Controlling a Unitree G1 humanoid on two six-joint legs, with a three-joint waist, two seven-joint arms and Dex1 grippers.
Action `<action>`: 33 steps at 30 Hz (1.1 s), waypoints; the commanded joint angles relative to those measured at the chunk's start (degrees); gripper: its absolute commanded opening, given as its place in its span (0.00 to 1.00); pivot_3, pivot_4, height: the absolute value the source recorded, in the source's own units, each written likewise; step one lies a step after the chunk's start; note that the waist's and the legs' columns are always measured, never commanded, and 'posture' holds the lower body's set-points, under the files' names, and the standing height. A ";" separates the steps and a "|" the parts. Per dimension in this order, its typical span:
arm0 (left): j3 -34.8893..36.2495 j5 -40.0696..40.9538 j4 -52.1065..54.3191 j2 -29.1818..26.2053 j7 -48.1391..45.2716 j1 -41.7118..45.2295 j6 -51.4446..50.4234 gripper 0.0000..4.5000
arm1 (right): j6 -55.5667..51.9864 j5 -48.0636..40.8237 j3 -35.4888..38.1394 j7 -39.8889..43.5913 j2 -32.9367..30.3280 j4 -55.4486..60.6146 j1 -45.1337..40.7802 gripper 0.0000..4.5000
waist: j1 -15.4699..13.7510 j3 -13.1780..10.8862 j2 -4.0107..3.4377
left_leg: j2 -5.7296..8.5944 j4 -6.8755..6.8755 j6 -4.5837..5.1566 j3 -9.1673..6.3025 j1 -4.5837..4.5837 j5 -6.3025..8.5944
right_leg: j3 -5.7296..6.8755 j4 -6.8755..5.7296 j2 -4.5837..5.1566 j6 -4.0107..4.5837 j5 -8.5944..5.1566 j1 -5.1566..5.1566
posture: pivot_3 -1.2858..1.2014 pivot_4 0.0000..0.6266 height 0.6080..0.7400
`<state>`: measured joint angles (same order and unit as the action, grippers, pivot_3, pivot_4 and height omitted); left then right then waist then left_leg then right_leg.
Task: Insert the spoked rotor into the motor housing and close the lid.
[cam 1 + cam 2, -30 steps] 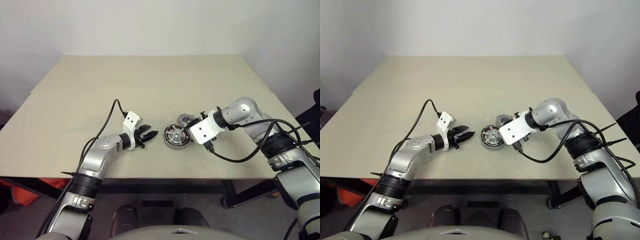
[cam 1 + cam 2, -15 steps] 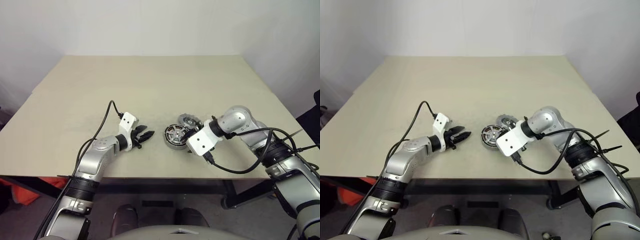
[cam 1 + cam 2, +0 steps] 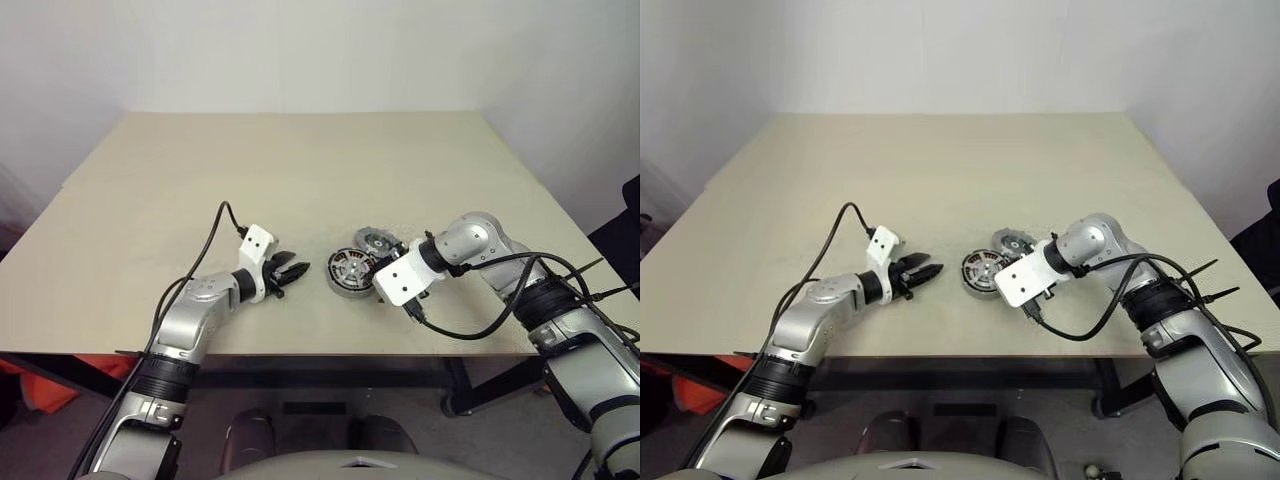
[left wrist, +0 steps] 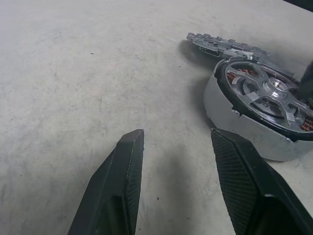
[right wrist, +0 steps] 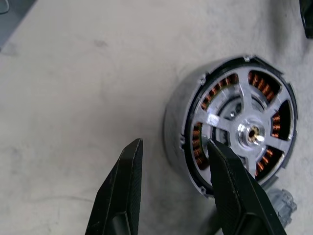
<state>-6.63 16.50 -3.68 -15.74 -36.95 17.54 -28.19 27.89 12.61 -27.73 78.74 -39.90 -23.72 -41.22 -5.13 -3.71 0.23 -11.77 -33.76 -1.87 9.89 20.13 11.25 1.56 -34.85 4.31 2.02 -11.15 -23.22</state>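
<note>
The motor housing [image 3: 350, 274] stands on the table between my two grippers, its copper windings showing around the rim. The spoked rotor [image 5: 249, 131] sits inside it, silver spokes over the windings. The lid [image 3: 378, 241], a grey ribbed disc, lies just behind the housing and leans on it. My right gripper [image 5: 173, 143] is open and points down at the housing's right side, with one finger [image 5: 230, 191] over the housing's face and the other over bare table. My left gripper [image 4: 176, 137] is open and empty, a short way left of the housing [image 4: 234, 122] and pointing at it.
The beige table [image 3: 300, 170] stretches wide to the back and left. Its front edge runs close below both grippers. Black cables trail from both wrists, and the white camera mount [image 3: 400, 283] covers much of my right gripper from above.
My right hand has sunk a little toward the table beside the housing, uncovering more of the lid. The left gripper and the parts have stayed put.
</note>
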 commanded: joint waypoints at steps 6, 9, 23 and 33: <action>0.59 0.13 1.81 0.18 0.71 0.31 0.38 0.51 | 0.40 -1.23 -0.99 3.75 0.45 1.85 -0.98 0.39 | 0.00 0.00 0.00 | 0.00 0.00 0.10 0.00 0.05 0.06 | 0.00 0.02 0.00 0.01 0.00 -0.02 | 0.52 0.00 1.00; 0.79 0.17 1.80 0.18 0.99 0.15 0.43 0.51 | 0.91 -1.34 -0.91 4.20 0.46 2.34 -1.03 0.17 | -0.03 0.00 0.00 | 0.01 -0.01 0.10 0.00 0.04 0.06 | 0.00 0.02 0.00 0.01 0.00 -0.01 | 0.52 0.00 1.00; 1.05 0.14 1.72 1.09 2.36 -0.44 0.83 0.51 | 0.56 3.10 0.48 -3.58 2.98 -5.38 -5.04 0.00 | 1.49 -0.01 0.01 | -0.04 -0.41 0.09 0.00 0.02 0.06 | 0.01 -0.04 -0.01 -0.35 -0.19 0.04 | 0.52 0.00 1.00; 1.38 0.18 2.18 1.10 3.06 -2.00 1.35 0.51 | -32.39 -8.44 7.20 3.05 2.38 8.13 -4.24 0.00 | 1.23 -0.03 -0.01 | -0.04 -0.42 0.10 -0.02 0.10 0.06 | 0.00 -0.07 0.00 0.06 0.06 0.01 | 0.52 0.00 1.00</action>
<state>-6.26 16.50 -3.62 -14.57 -34.11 15.09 -27.96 1.04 8.28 -24.25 80.93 -37.47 -21.06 -43.79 -3.89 -3.74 0.22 -11.82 -34.14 -1.70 9.86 20.26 11.35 1.56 -34.93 4.30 2.13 -11.06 -23.24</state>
